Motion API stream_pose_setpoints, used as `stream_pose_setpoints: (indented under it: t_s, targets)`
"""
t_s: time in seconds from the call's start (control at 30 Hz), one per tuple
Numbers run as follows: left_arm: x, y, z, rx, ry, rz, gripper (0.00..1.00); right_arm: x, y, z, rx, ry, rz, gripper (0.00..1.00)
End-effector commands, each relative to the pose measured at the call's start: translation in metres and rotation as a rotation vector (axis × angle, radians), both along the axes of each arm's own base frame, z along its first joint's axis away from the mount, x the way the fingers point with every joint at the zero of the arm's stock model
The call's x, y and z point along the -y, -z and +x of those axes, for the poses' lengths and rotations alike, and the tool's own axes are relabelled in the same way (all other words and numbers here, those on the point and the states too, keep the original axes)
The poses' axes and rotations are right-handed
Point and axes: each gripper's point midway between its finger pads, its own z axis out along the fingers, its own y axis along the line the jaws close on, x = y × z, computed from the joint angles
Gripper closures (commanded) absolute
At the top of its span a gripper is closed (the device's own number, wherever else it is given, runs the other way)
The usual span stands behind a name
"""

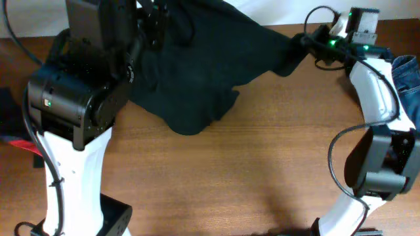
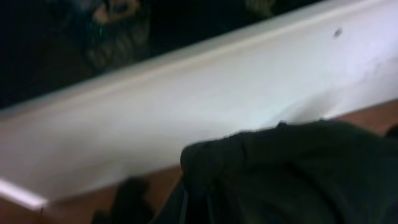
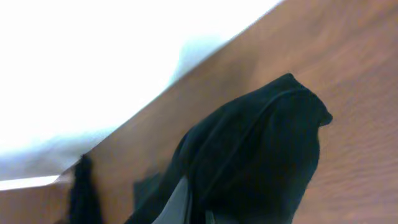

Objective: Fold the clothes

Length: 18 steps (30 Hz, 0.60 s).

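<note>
While black garment [image 1: 197, 85] drapes, left hand hidden

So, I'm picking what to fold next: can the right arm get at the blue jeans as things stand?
Probably not yet. The right end effector is shut on a corner of the black garment. The blue jeans lie close beside that arm, so after letting go it likely could.

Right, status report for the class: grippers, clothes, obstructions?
Left gripper, right gripper both shut on limp black cloth garment, stretched between them. Blue denim jeans aside, far right.
</note>
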Motion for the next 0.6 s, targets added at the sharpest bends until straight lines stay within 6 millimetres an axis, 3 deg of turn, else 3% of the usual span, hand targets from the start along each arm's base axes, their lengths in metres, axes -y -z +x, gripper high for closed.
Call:
stream_pose_setpoints:
  t_s: [0.0, 0.1, 0.2, 0.3, 0.43, 0.57]
  targets:
    - [-0.044, -0.018, -0.015, 0.040, -0.163, -0.102, 0.99, 0.048, -0.059, -0.006, 0.112, 0.180, -0.321, 0.96]
    - [-0.053, -0.003, -0.014, -0.023, -0.173, -0.114, 0.99, 0.069, -0.085, -0.018, 0.129, 0.298, -0.459, 0.96]
    - [-0.056, 0.003, -0.006, -0.039, -0.177, -0.116, 0.99, 0.068, -0.108, -0.028, 0.167, 0.313, -0.475, 0.96]
    - [-0.055, -0.004, -0.003, -0.010, -0.174, -0.129, 0.99, 0.067, -0.135, -0.041, 0.216, 0.325, -0.475, 0.96]
    - [-0.050, -0.023, -0.010, 0.048, -0.135, -0.169, 0.99, 0.063, -0.200, -0.081, 0.334, 0.348, -0.508, 0.96]
    - [-0.047, -0.042, -0.035, 0.087, -0.063, -0.211, 0.99, 0.068, -0.257, -0.133, 0.418, 0.435, -0.553, 0.96]
